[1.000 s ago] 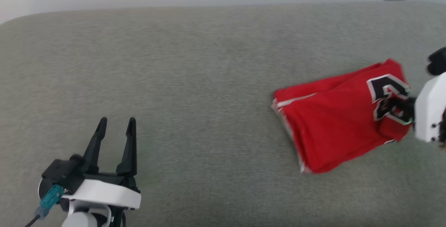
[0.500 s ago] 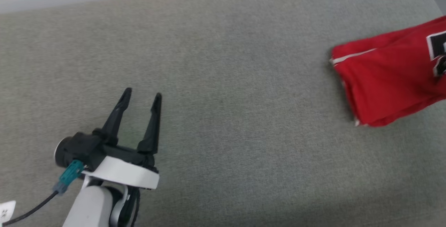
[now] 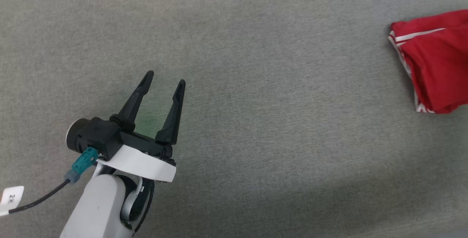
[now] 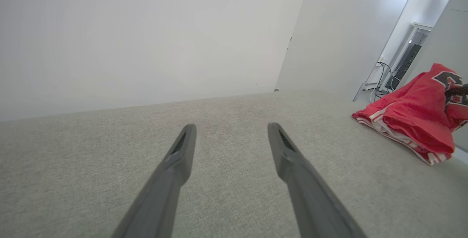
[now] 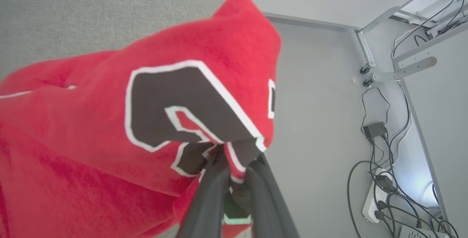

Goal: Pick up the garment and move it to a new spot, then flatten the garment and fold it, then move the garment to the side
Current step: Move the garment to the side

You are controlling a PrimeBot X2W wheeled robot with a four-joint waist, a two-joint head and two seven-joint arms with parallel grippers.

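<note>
The garment [image 3: 435, 66] is a red jersey with white striped trim, folded into a bundle at the right edge of the grey surface. In the left wrist view the garment [image 4: 413, 117] lies far right, its far part lifted. My right gripper [image 5: 234, 165] is shut on the garment [image 5: 109, 132], pinching cloth by the black white-outlined print, and part of the cloth hangs past the surface's edge. My left gripper [image 3: 164, 79] hovers open and empty over the grey surface at lower left, far from the garment. From its own wrist, the left gripper [image 4: 230, 132] shows spread fingers with nothing between.
The grey fabric surface [image 3: 256, 102] spans the head view. Past its right edge the floor [image 5: 321, 121] lies below, with a power strip and cables [image 5: 387, 179] and a metal frame [image 5: 398, 70]. A white wall [image 4: 146, 37] stands behind the surface.
The head camera has swung, so the garment has slid toward the frame's right edge and the right arm has left the picture. The left gripper stays open.
</note>
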